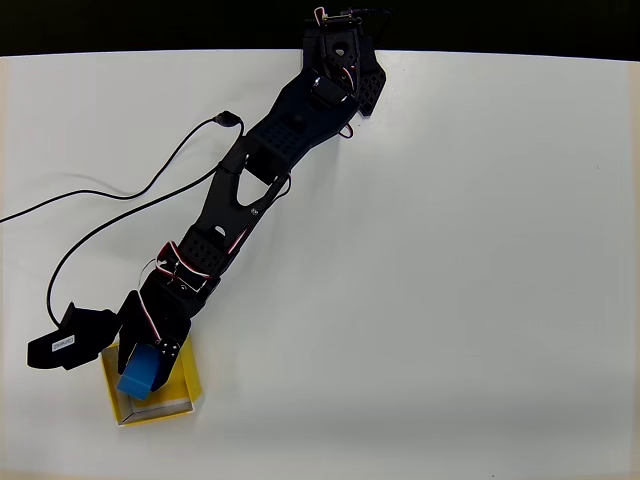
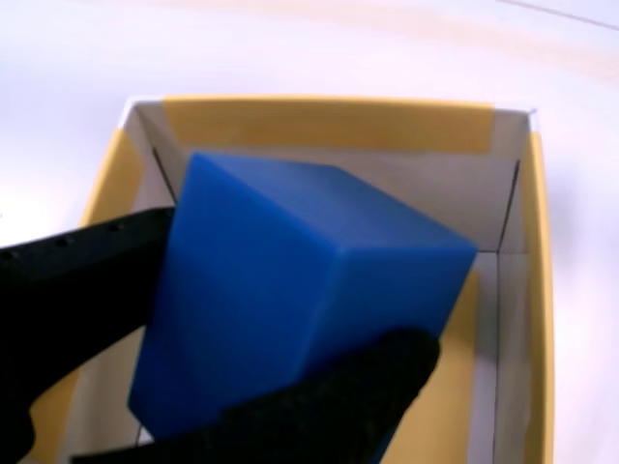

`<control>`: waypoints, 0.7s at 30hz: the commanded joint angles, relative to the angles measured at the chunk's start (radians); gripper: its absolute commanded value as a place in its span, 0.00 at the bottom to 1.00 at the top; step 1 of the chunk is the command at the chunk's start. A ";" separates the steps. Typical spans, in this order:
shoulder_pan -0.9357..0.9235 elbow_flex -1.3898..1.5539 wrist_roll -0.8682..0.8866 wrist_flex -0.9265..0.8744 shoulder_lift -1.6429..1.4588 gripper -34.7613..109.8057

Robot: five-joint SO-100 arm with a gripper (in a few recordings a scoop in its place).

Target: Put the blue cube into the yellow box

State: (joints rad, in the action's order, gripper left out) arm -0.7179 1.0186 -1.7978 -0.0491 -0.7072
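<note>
The blue cube (image 1: 140,372) hangs over the open top of the yellow box (image 1: 190,383) at the lower left of the overhead view. My gripper (image 1: 146,362) is shut on it. In the wrist view the blue cube (image 2: 290,290) looms large and tilted, pinched between two black fingers (image 2: 87,280), with my gripper (image 2: 242,348) right above the yellow box (image 2: 329,124). Its pale inner walls and yellow rim show all around the cube. Part of the box is hidden under the arm in the overhead view.
The black arm (image 1: 250,190) stretches diagonally from its base at the top centre. A black cable (image 1: 110,215) loops over the white table (image 1: 450,280) on the left. The table's far edge runs along the top.
</note>
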 commanded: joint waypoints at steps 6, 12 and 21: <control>-0.029 -0.130 0.078 0.106 -0.101 0.41; -0.029 -0.112 0.078 0.121 -0.137 0.46; -0.003 0.123 0.098 0.117 -0.411 0.45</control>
State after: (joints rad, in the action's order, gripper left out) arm -0.7179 1.0907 -1.7104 0.0506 -0.7532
